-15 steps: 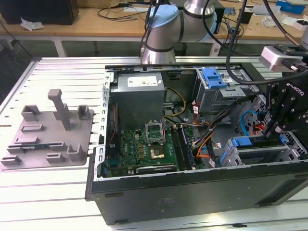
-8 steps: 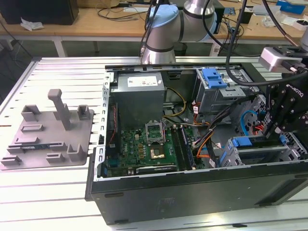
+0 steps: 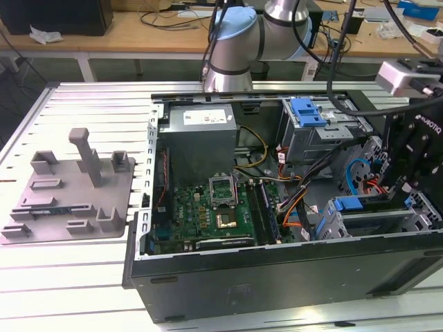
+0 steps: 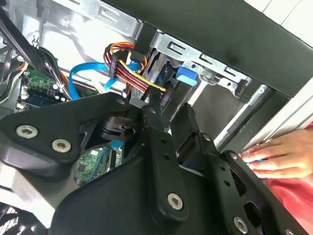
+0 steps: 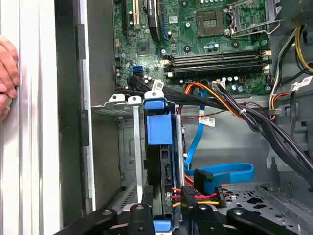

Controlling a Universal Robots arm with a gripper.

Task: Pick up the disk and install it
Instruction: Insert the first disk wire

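Note:
The disk [image 5: 164,169] stands on edge in the drive cage [image 5: 124,147] at the case's front corner, its blue carrier [image 5: 159,128] facing outward. In both wrist views my gripper [image 5: 164,214] sits over the disk's cable end. Its black fingers [image 4: 152,128] are at the two sides, part open around the disk's end. A red, yellow and black power cable [image 4: 139,81] runs in beside the fingertips. At the exterior view's right, the gripper [image 3: 405,187] hangs low over that cage [image 3: 367,221].
A person's hand [image 4: 279,157] rests on the table beside the case wall. The open case holds a motherboard [image 3: 208,211], a grey power-supply box [image 3: 201,142], an upper cage with a blue latch [image 3: 308,111] and blue data cables [image 5: 225,174]. A grey fixture [image 3: 76,183] lies at the exterior view's left.

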